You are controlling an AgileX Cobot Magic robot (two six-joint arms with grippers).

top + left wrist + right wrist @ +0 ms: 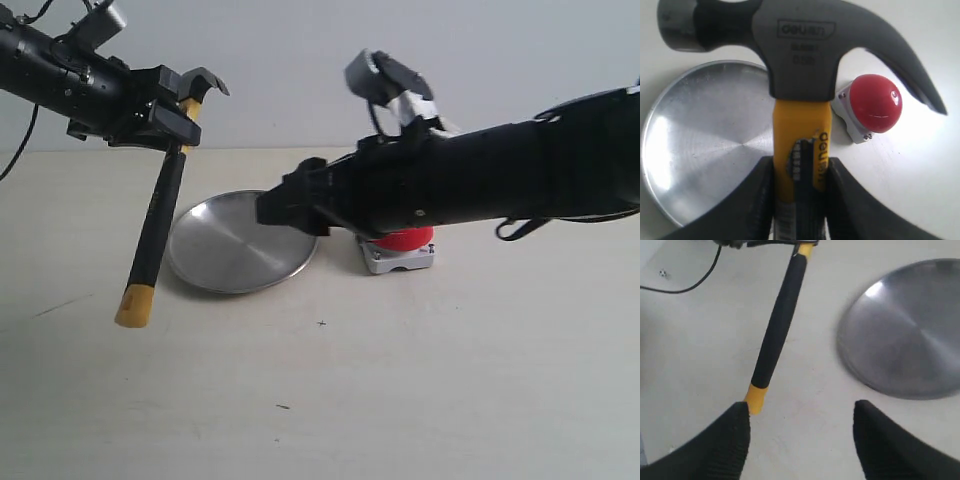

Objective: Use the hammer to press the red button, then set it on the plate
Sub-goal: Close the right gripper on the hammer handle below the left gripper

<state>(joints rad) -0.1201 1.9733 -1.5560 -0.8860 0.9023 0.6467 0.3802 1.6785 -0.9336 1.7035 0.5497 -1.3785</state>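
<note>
My left gripper point(176, 122) is shut on the hammer point(160, 215) at its yellow neck, just under the dark head. The hammer hangs in the air at the left, its black handle slanting down to a yellow end above the table. In the left wrist view the fingers point(760, 195) clamp the hammer point(800, 55) neck, with the plate point(705, 145) and the red button point(875, 102) below. The silver plate point(235, 250) lies empty. My right gripper point(268, 208) reaches across over the plate, open and empty point(800, 412). The red button point(405, 240) is mostly hidden behind the right arm.
The right arm's dark body spans from the right edge to the plate, high in front of the button. The right wrist view shows the hammer handle point(777, 325), the plate point(910, 335) and a black cable point(685, 287) hanging from the left arm.
</note>
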